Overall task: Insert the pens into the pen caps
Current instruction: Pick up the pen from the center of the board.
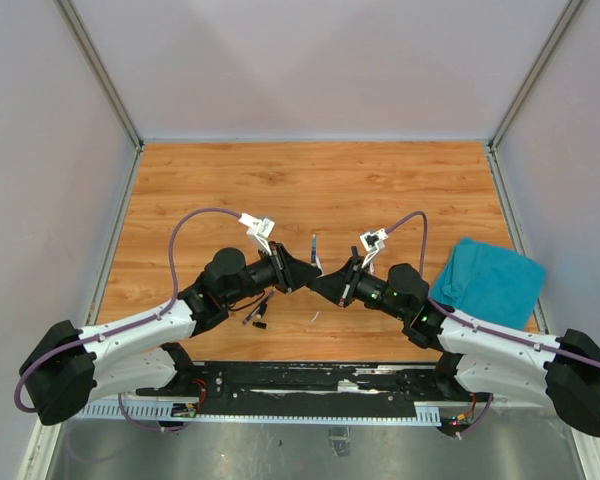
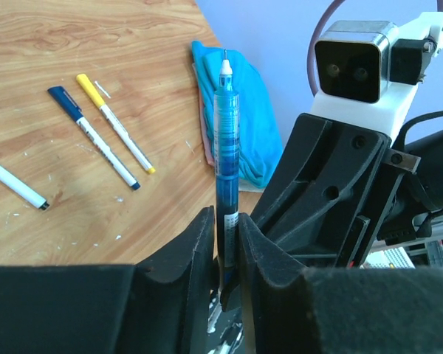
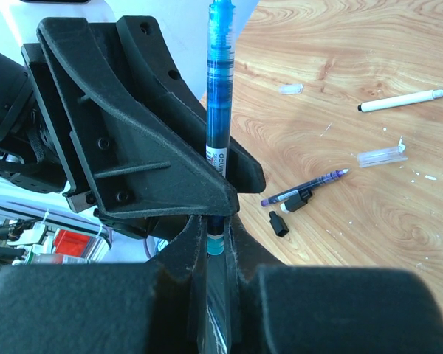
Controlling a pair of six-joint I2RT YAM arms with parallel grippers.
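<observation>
A blue translucent pen point(image 2: 226, 140) stands upright between both grippers, its white needle tip up. My left gripper point(image 2: 226, 221) is shut on its labelled barrel. Just below, my right gripper point(image 3: 215, 225) is shut on the pen's lower end, a clear part with a teal ring; whether that is a cap I cannot tell. From above, both grippers point(image 1: 305, 272) point(image 1: 325, 285) meet at the table's middle. Loose on the wood lie a purple pen point(image 3: 306, 188), a white pen point(image 3: 404, 99), a black pen cap point(image 3: 278, 223) and clear caps point(image 3: 382, 156) point(image 3: 290, 88).
A teal cloth point(image 1: 488, 280) lies at the right of the table. A navy-capped pen point(image 2: 92, 136), a yellow pen point(image 2: 114, 122) and a white black-tipped pen point(image 2: 15, 183) lie on the wood. Grey walls close the table in on three sides.
</observation>
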